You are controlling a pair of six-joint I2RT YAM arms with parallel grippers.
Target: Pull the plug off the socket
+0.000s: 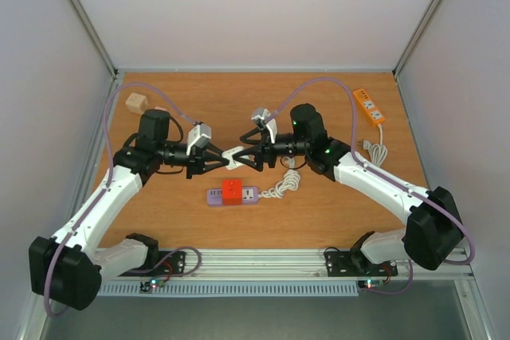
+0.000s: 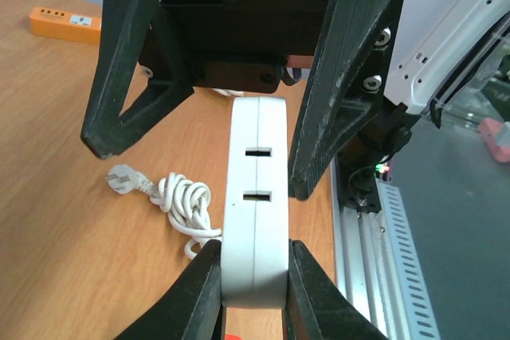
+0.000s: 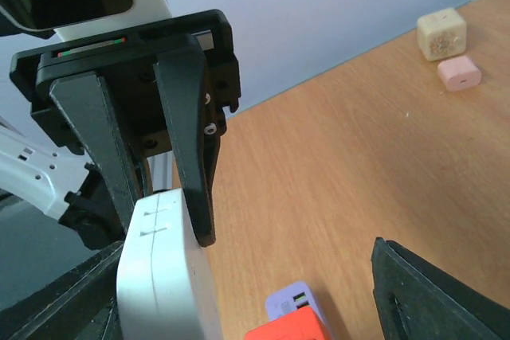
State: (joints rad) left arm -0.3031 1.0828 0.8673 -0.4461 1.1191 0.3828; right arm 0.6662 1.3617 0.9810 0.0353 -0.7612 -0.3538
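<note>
Left claw (image 1: 222,160) level, clamped on white socket (image 2: 255,197), right claw (image 1: 245,157) opposite, spread wide

No legible text, label or number anywhere.

Wooden desk (image 1: 319,212), contents: purple socket strip (image 1: 247,196) near centre, lying flat, with a red plug (image 1: 232,191) seated in it. White coiled cable (image 1: 288,184) just right of the strip. Orange power strip (image 1: 369,107) far right (white cord trailing off its near end). Beige cube (image 1: 137,103) and pink block (image 3: 459,73) side by side, far left.
</note>
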